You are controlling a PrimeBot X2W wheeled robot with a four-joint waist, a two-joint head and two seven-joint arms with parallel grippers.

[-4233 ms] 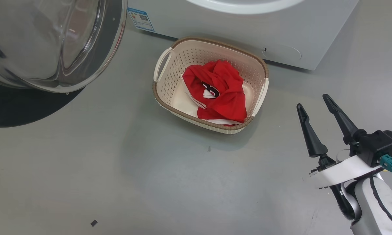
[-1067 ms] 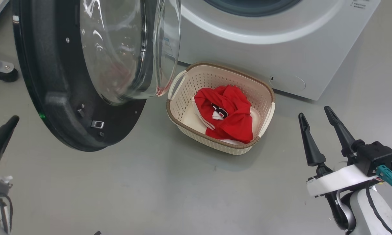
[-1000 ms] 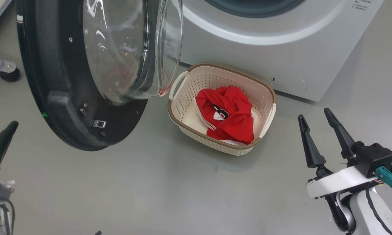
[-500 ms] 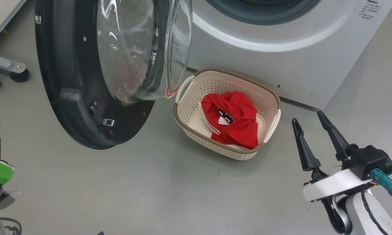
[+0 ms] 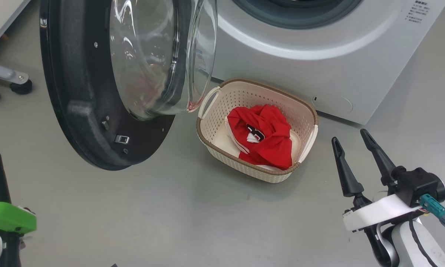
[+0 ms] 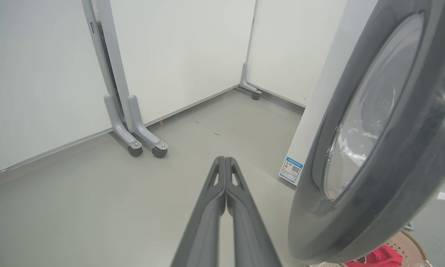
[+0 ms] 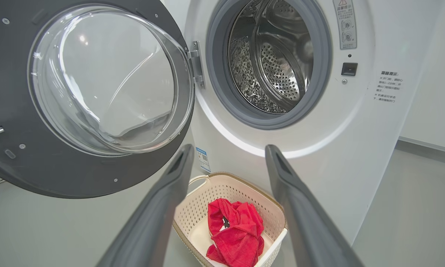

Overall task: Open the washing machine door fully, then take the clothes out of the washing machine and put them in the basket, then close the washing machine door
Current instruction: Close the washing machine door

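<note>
Washing machine (image 5: 282,70) stands ahead of the right gripper (image 5: 349,136), fingers apart, empty. Washing machine door (image 6: 374,207) is open, just right of the left gripper (image 6: 225,159), fingers together, empty. Basket (image 5: 244,91) w/ clothes (image 5: 270,148) inside lies left of the right fingers.

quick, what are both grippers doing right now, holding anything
left gripper: shut, fingers pressed together, holding nothing
right gripper: open, empty
</note>
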